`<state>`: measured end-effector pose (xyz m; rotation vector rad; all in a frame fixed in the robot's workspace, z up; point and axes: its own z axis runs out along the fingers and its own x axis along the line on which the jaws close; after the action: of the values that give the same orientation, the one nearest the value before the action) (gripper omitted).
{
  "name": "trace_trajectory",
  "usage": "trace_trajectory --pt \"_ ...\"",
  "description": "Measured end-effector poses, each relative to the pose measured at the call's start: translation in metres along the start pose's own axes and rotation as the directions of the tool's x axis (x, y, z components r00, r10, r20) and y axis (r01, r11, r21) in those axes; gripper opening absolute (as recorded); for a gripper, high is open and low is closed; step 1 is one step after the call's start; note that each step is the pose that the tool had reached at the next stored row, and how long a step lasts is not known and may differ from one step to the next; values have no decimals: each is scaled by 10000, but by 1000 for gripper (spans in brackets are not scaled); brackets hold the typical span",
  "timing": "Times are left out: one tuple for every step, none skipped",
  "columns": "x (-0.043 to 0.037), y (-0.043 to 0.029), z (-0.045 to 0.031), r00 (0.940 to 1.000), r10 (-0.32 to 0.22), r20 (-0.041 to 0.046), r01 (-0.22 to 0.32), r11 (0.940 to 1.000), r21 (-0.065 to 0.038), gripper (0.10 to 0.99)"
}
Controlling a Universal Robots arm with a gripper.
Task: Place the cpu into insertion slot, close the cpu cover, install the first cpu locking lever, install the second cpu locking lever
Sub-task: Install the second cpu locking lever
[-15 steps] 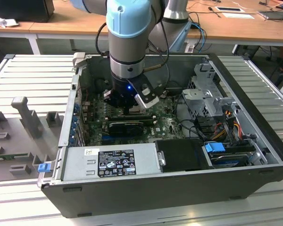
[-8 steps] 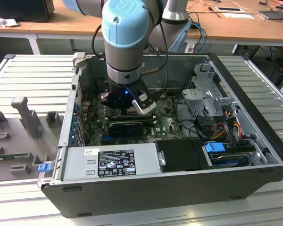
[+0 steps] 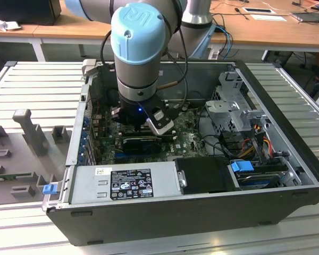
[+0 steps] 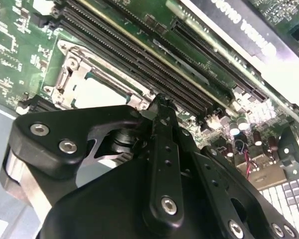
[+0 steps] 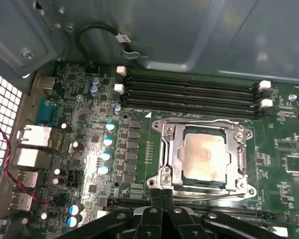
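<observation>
First wrist view: my jaws (image 5: 162, 199) are pressed together, holding nothing, just beside the near edge of the cpu cover (image 5: 170, 149), which lies shut over the cpu (image 5: 204, 158) seated in the insertion slot (image 5: 182, 174).

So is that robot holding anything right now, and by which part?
Nothing appears held: the end effector is shut, at the edge of the cpu cover, the cpu seated beneath.
</observation>
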<state>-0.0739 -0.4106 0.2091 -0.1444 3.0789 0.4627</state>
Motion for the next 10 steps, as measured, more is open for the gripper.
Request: trace_trajectory --pt "15 -16 53 10000 1 3 -1 10000 -34 106" --pt "23 -19 62 10000 1 6 -1 10000 -57 106" --pt "32 -21 67 10000 1 7 -1 10000 -85 106" --pt "41 -23 75 10000 2 13 -2 9999 -145 106" --pt "41 -25 80 10000 1 18 0 9998 -197 106" --pt "42 -27 88 10000 2 24 -2 9997 -259 106" --pt "42 -29 95 10000 4 30 -3 9995 -307 106" --pt "43 -31 104 10000 6 35 -4 9994 -357 106" --pt "44 -33 111 10000 6 38 -4 9993 -385 106" --pt "44 -37 123 10000 6 41 -4 9991 -428 106"
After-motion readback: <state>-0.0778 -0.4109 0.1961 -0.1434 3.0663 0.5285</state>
